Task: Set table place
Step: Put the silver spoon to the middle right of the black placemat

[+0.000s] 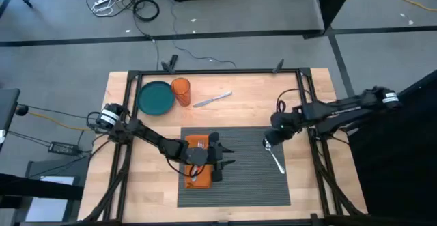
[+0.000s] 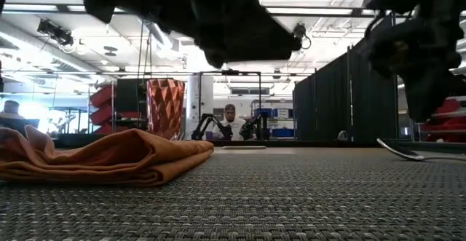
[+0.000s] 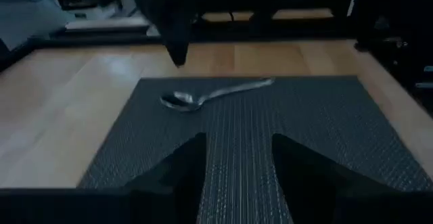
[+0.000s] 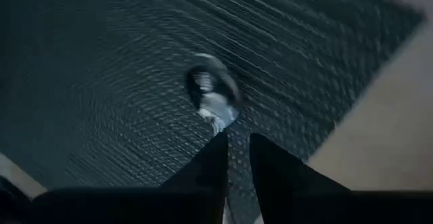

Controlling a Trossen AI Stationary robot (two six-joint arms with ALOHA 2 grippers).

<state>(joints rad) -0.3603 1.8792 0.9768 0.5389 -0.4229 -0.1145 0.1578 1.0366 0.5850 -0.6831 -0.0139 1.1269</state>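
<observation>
Two grippers work over the placemat [image 1: 235,164], which lies flat on the table [image 1: 232,110] at its near middle. Left gripper [image 1: 222,156], fingers apart, hovers at the orange napkin [image 1: 196,159] on the mat's left part. Right gripper [image 1: 268,143], fingers nearly together, hangs over the spoon [image 1: 275,159] on the mat's right part.

Dark grey ribbed placemat [image 1: 246,164], orange napkin [image 1: 196,159]

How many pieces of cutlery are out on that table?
3: a spoon lying on the right part of the placemat, just under the right claw, a fork on the orange napkin, and a knife on the bare table beside the orange cup. The napkin may hide more.
</observation>
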